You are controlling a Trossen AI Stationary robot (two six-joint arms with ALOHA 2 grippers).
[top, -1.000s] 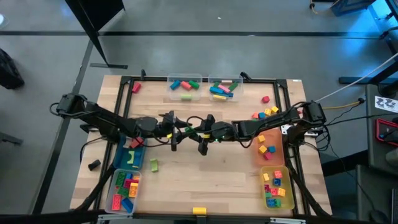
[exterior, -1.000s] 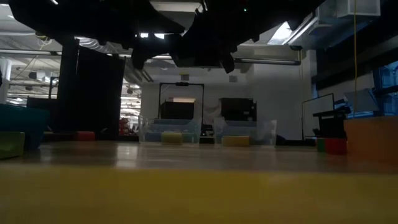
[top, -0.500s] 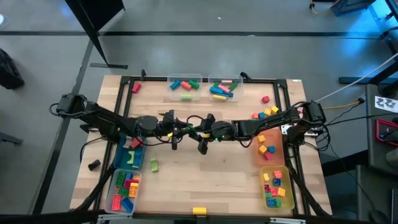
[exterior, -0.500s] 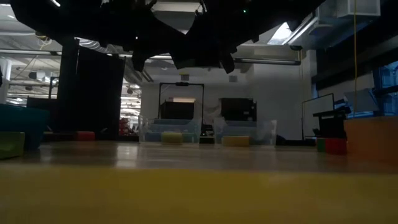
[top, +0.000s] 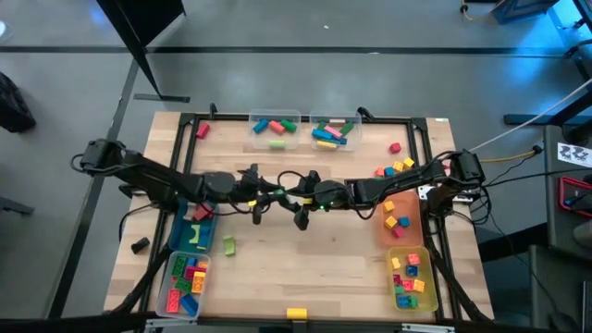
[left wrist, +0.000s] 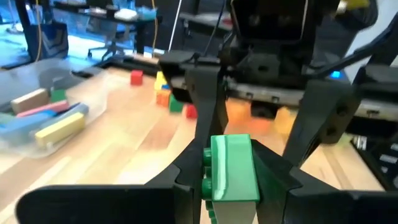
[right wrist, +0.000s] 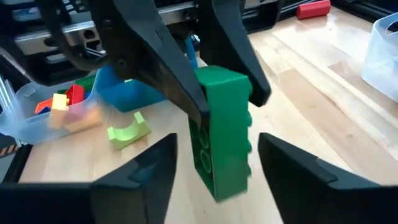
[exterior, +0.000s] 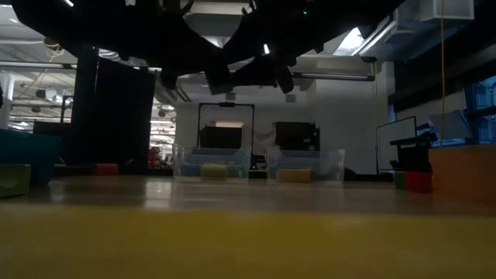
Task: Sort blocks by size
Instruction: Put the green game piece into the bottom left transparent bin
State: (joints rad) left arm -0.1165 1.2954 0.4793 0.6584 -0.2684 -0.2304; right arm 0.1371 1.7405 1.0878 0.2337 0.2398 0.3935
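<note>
A green studded block (left wrist: 233, 168) hangs in the air over the middle of the table (top: 277, 268), with my left gripper (left wrist: 231, 186) shut on it. In the right wrist view, my right gripper (right wrist: 217, 174) faces that block (right wrist: 224, 130) from the opposite side. It is open, one finger on either side of the block with a gap to each. The high view shows my left gripper (top: 282, 195) and my right gripper (top: 298, 197) meeting tip to tip. Other blocks lie loose or in bins. My left gripper pinches the green block between its two fingers (right wrist: 168, 68) on two opposite faces, near one end (right wrist: 214, 81). The fingers come about level from the table's left. The block is lifted clear of the table, its free end toward my right gripper.
Two clear bins (top: 276, 129) (top: 333, 131) with long blocks stand at the far edge. A blue bin (top: 194, 231) and a clear bin (top: 185, 282) stand near left, an orange bin (top: 400, 222) and a yellow bin (top: 412, 277) near right. Loose blocks (top: 393, 168) (top: 228, 245) (top: 296, 314) lie about.
Both hands have stayed over the middle of the table with the green block between them. In the low view their dark outlines overhead have shifted a little, the left one tipping slightly.
</note>
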